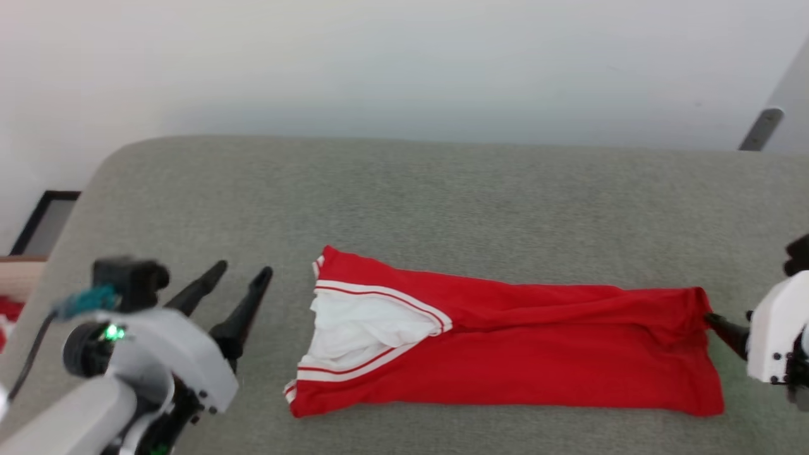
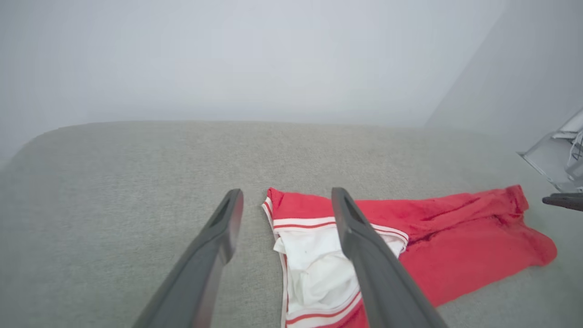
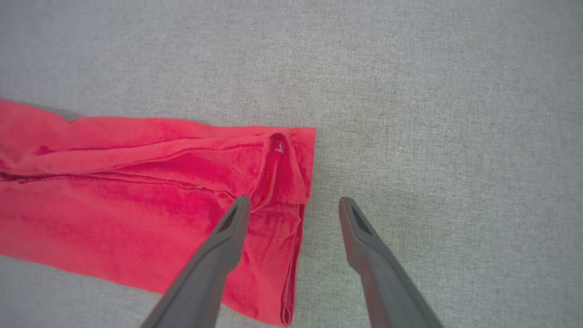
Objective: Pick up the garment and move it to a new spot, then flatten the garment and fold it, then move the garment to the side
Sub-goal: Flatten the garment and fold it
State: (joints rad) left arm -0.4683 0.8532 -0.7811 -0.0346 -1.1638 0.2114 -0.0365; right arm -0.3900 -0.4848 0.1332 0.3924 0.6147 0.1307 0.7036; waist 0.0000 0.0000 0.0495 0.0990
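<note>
- Far left: a dark rectangular frame stands on the floor beyond the rounded corner of the grey woven upholstered surface. It lies well apart from the work.
- My left gripper sits over the left part of that surface. Its two long dark fingers are spread wide and nothing is between them. In the left wrist view, my left gripper points at the near end of the garment; one finger crosses in front of the white cloth.
- Centre: the small red jersey shirt with white sleeves and red-white striped trim lies on the grey surface, folded into a long band running left to right. The white sleeve cloth and trim are at the left end, the red hem at the right end. The surface around it is bare.
- My right gripper is at the hem end, fingers spread, gripping nothing. One finger lies over the red cloth, the other over bare grey fabric. In the head view, my right gripper reaches the shirt's right edge; I cannot tell whether it touches.
- Far right: a grey slanted bar leans against the pale wall.
</note>
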